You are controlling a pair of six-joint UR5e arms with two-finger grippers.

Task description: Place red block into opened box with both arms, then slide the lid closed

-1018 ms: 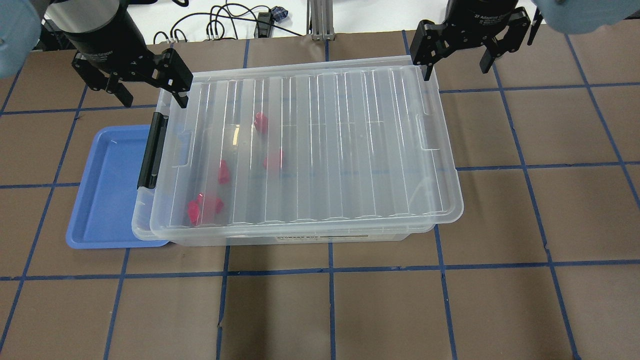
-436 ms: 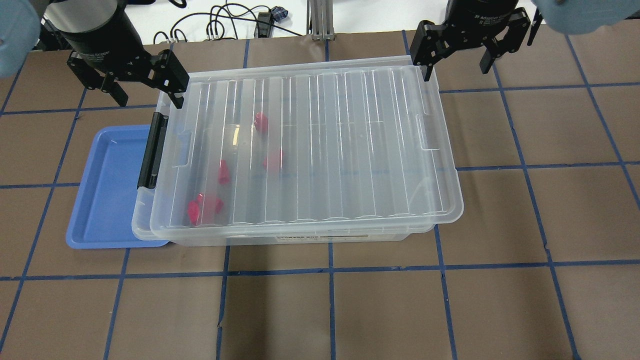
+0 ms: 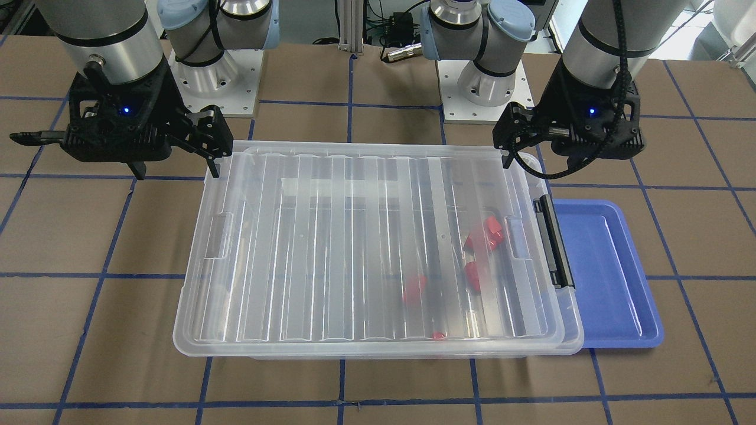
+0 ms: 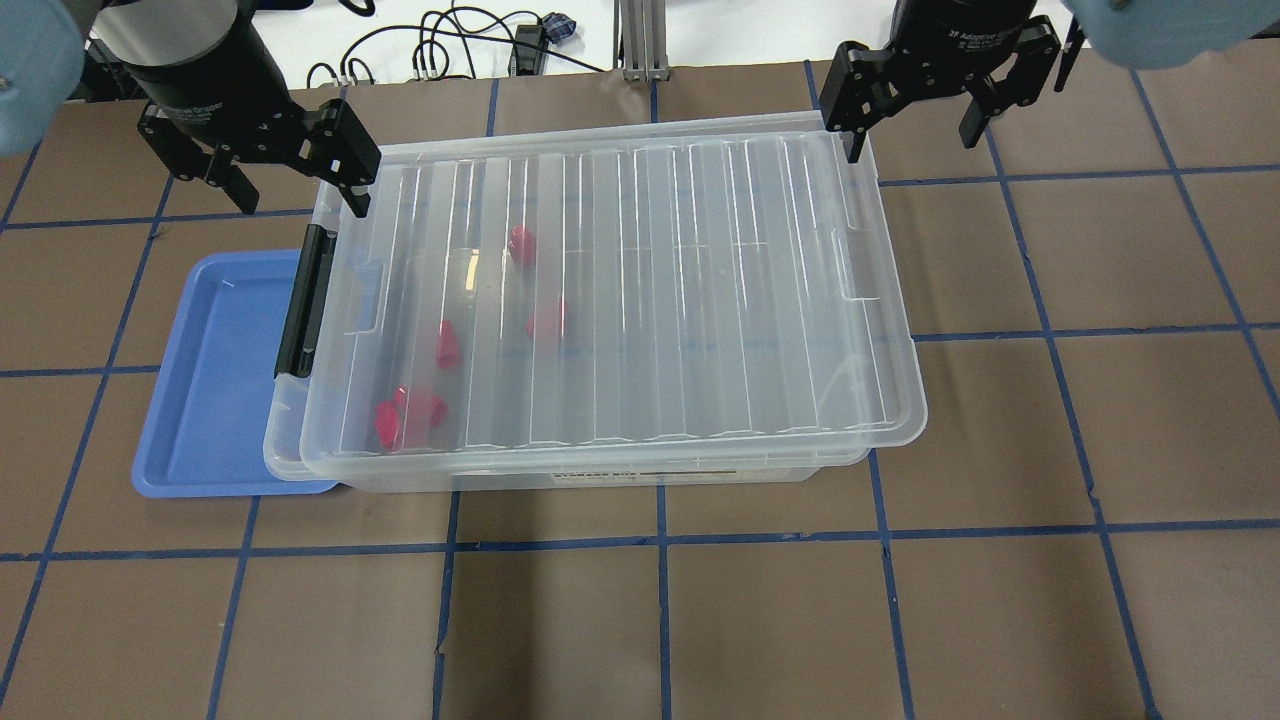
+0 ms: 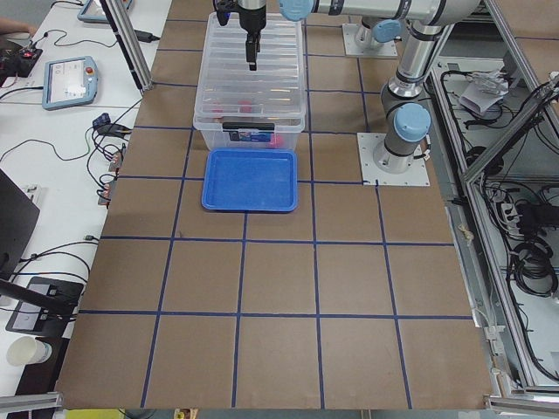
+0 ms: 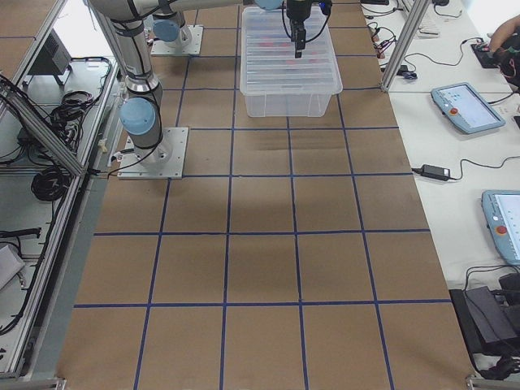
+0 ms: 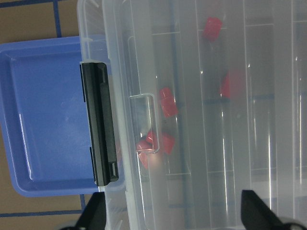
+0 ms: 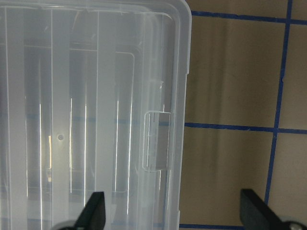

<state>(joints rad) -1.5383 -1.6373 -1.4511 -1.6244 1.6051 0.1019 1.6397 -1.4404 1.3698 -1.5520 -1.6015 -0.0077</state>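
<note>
The clear box (image 4: 285,440) sits mid-table with its ridged lid (image 4: 700,300) lying over it. The lid is offset a little to the right, so the box's left rim and black latch (image 4: 305,300) show. Several red blocks (image 4: 522,243) lie inside under the lid, toward the left end (image 3: 489,230). My left gripper (image 4: 298,195) hangs open at the lid's far-left corner and holds nothing. My right gripper (image 4: 915,138) hangs open at the far-right corner, one finger by the lid's edge. The wrist views look down on the latch (image 7: 98,122) and a lid tab (image 8: 157,141).
A flat blue tray (image 4: 215,380) lies against the box's left end, partly under it. The table is brown board with blue tape lines. Cables and a metal post stand beyond the far edge. Arm bases (image 3: 212,77) stand behind the box.
My left gripper is still at the lid's corner. The right gripper, the lid and the blocks look unmoved.
</note>
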